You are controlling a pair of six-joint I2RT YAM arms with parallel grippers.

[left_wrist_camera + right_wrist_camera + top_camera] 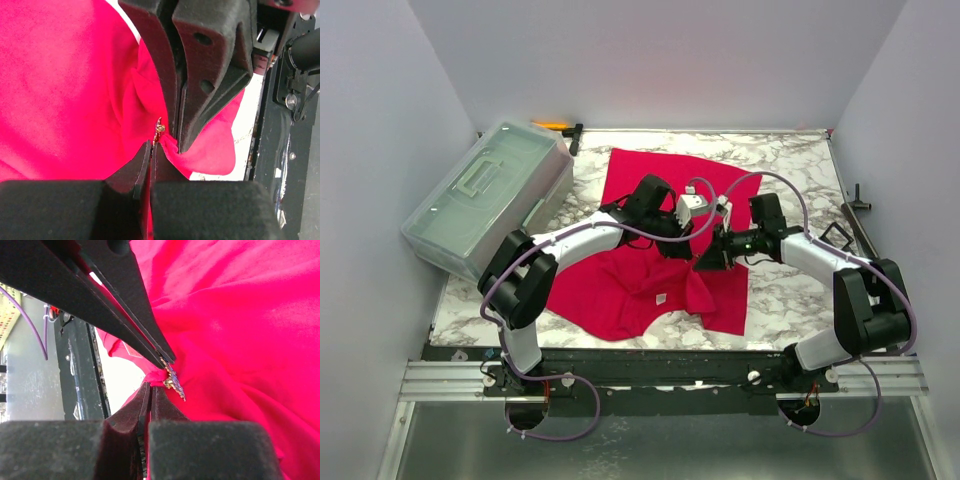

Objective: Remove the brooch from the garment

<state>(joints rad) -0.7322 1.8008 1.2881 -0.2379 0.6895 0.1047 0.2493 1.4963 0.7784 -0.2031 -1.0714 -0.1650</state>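
Since left wrist shows the left claw [151, 150] clamped on the end of the brooch, which sticks out from its tips, use that pinch as a taut anchor. Right wrist: right claw [150, 392] is together just beside the brooch, on pin or cloth I can't tell, so pull straight off, slowly. Top: garment rumpled mid marble desk [790, 160], lidded bin [490, 195] at left, plain walls [380, 120] close in.

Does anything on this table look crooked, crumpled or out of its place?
The clear box lies askew at the table's left edge. The red shirt is bunched in the middle, where the left gripper holds the brooch and the right gripper is closed just beside it.
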